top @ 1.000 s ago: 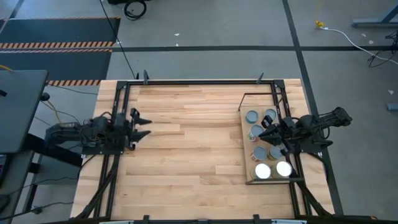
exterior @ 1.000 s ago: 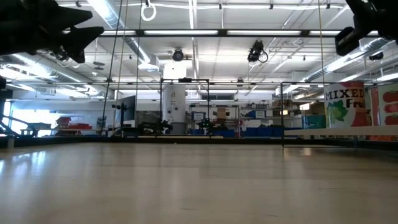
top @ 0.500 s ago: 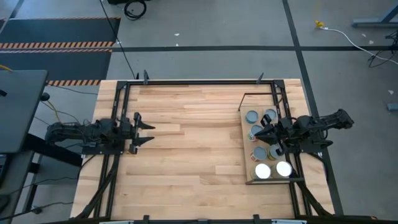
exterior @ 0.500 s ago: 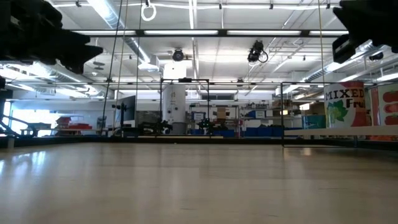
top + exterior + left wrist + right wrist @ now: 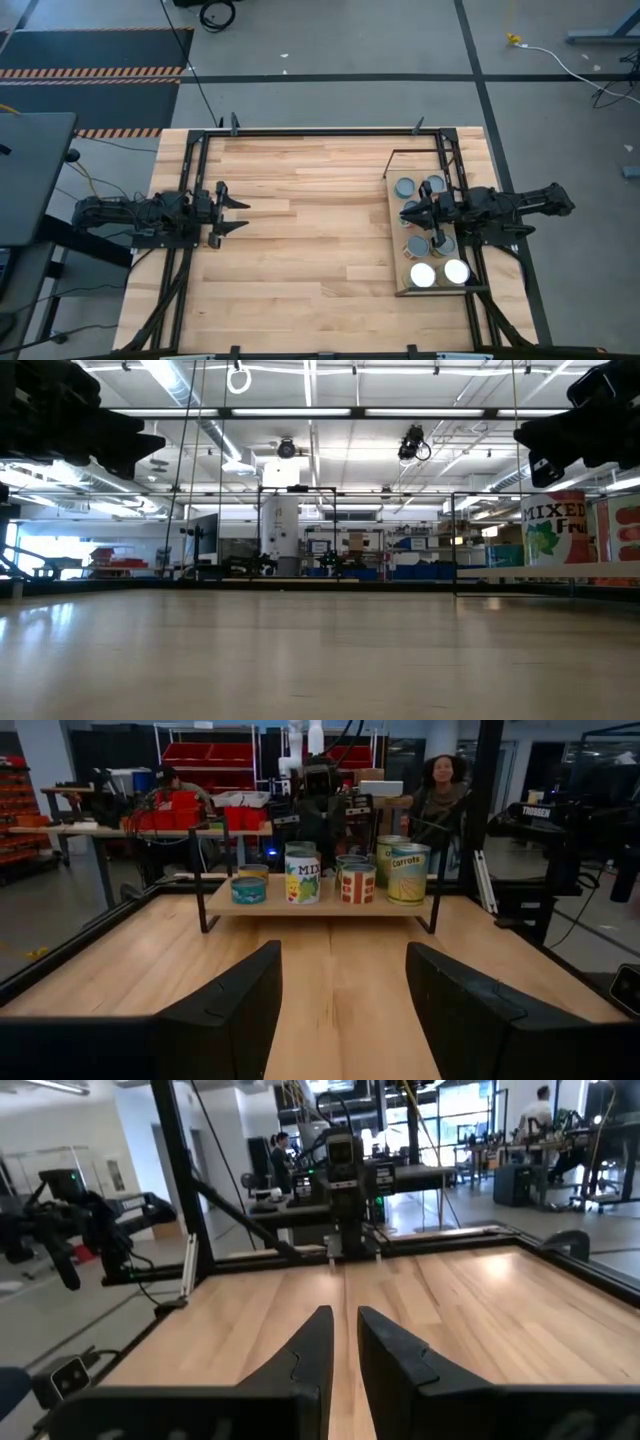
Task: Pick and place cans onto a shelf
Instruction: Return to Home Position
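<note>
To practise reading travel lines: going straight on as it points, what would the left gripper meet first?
The left gripper would probably reach the front cans on the shelf first, across bare tabletop; relative height unclear.

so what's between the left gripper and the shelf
Only bare wooden tabletop. The open left gripper faces the shelf across it, as the high and left wrist views show.

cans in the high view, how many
7 cans on the shelf: two at its top end, one partly under the right gripper, two below the right arm, two white-topped lowest; the arm may hide more.
</note>
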